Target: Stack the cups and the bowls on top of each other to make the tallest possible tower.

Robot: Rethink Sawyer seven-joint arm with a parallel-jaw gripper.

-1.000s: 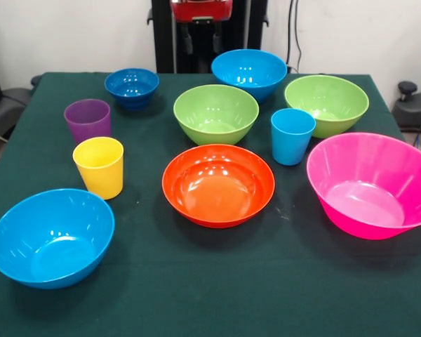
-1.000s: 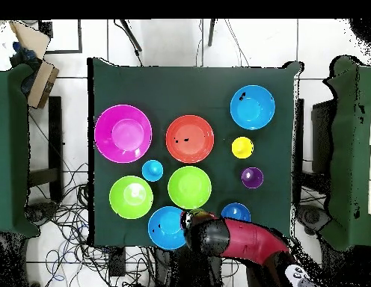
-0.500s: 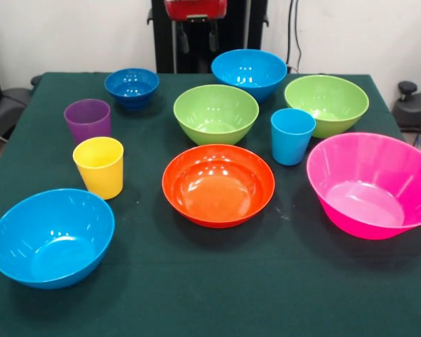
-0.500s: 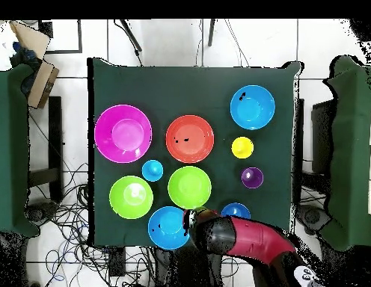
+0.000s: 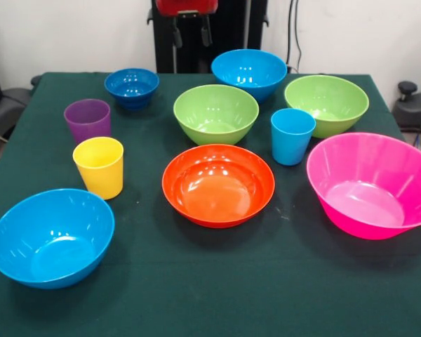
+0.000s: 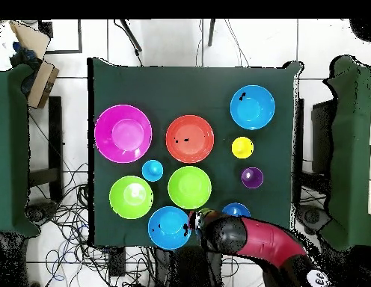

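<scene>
All bowls and cups stand apart on the green table, none stacked. In the front view: pink bowl (image 5: 372, 184), orange bowl (image 5: 218, 184), two lime bowls (image 5: 216, 112) (image 5: 326, 104), light blue bowls (image 5: 51, 236) (image 5: 249, 72), small dark blue bowl (image 5: 132, 86), yellow cup (image 5: 99, 166), purple cup (image 5: 88, 119), light blue cup (image 5: 292, 135). My gripper (image 5: 190, 35) hangs open and empty at the top edge, above the table's far side. In the overhead view it (image 6: 197, 221) is between the light blue bowl (image 6: 167, 226) and the dark blue bowl (image 6: 235, 211).
The robot's black pedestal (image 5: 228, 38) stands behind the far table edge. My red arm (image 6: 252, 239) lies over the table's bottom edge in the overhead view. Cables and a cardboard box (image 6: 35, 63) lie on the floor beside the table.
The gripper has risen and shifted a little left in the front view, so less of its red body shows. In the overhead view the arm has slid right. No cup or bowl moved.
</scene>
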